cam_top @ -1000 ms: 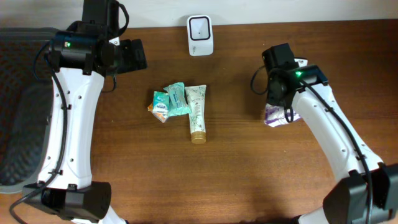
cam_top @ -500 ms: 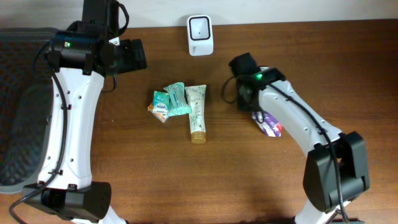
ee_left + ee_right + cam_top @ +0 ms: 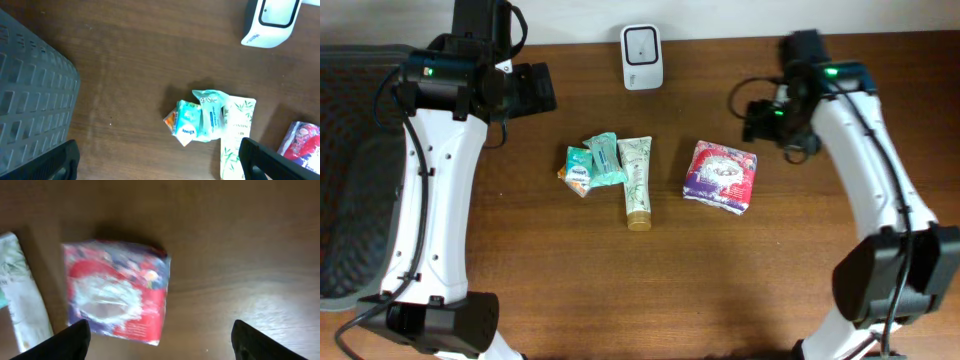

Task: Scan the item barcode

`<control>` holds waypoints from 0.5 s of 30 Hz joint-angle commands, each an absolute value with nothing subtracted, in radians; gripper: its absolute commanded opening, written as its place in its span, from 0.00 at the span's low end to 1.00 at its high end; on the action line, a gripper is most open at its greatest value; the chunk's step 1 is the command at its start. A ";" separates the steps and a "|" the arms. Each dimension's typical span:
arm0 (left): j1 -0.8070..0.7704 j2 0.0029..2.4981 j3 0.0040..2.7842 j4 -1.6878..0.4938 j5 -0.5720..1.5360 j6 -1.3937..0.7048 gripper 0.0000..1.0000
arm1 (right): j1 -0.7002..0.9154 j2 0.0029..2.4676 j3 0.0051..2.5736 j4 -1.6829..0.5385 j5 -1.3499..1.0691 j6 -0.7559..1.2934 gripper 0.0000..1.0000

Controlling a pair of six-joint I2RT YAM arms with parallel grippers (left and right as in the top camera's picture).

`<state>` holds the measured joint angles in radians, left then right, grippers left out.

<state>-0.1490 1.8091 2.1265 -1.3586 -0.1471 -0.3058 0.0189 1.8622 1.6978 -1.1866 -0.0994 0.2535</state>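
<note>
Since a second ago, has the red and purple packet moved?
Yes. The red and purple packet now lies further left, nearer the cream tube, free of the right hand.

Your left arm [image 3: 434, 200] and right arm [image 3: 865, 172] look alike: white shells, black joint housings, looping black cables, and a small green light [image 3: 430, 71] near each wrist. The left hand [image 3: 156, 145] and right hand [image 3: 160, 327] have black fingers [image 3: 55, 162].

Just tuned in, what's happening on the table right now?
Nothing is held right now. The right hand hangs open above the table, beside the red-and-purple pack, which lies flat on it. The left hand is open too, away from the teal sachets and tube. The white scanner stands at the far edge.
</note>
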 commanded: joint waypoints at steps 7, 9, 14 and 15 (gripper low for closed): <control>-0.150 1.806 2.136 -1.356 -0.154 -0.294 0.99 | -0.168 1.862 1.182 -0.674 -0.839 0.090 0.76; -0.150 1.806 2.136 -1.356 -0.154 -0.294 0.99 | -0.169 1.862 1.127 -0.607 -0.796 0.163 0.69; -0.150 1.806 2.136 -1.356 -0.155 -0.294 0.99 | -0.139 1.877 1.082 -0.556 -0.657 0.249 0.67; -0.150 1.806 2.136 -1.356 -0.154 -0.294 0.99 | -0.118 1.888 1.082 -0.548 -0.642 0.249 0.67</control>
